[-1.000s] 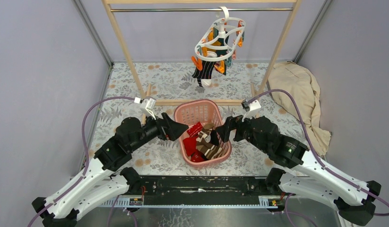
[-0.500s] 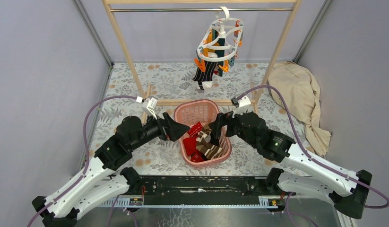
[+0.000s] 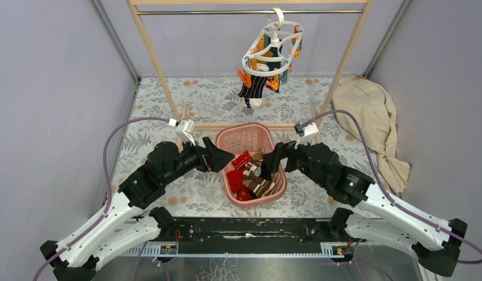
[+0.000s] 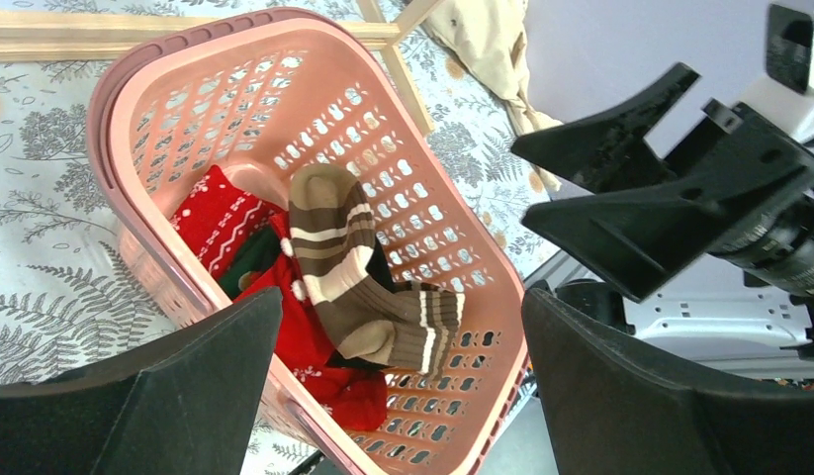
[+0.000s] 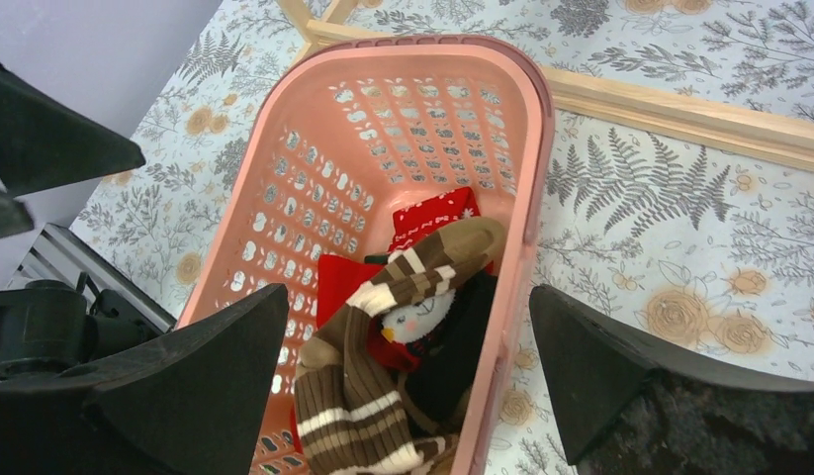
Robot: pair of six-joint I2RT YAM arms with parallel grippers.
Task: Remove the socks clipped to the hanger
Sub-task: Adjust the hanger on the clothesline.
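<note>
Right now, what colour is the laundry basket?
The laundry basket is pink, clearest in right wrist view.

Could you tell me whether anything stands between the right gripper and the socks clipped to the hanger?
Nothing visible blocks the way. The right gripper hovers open over the pink basket; the clipped socks hang from the hanger beyond it. Only the rack's low crossbar lies between, down on the table.

A pink perforated basket (image 3: pixel 245 125) sits at centre frame on a floral-printed table covering (image 3: pixel 209 100). Behind it stands a tall wooden rack (image 3: pixel 151 52) (its base bar lies just beyond the basket), and a crumpled beige cloth (image 3: pixel 370 117) lies at right.
</note>
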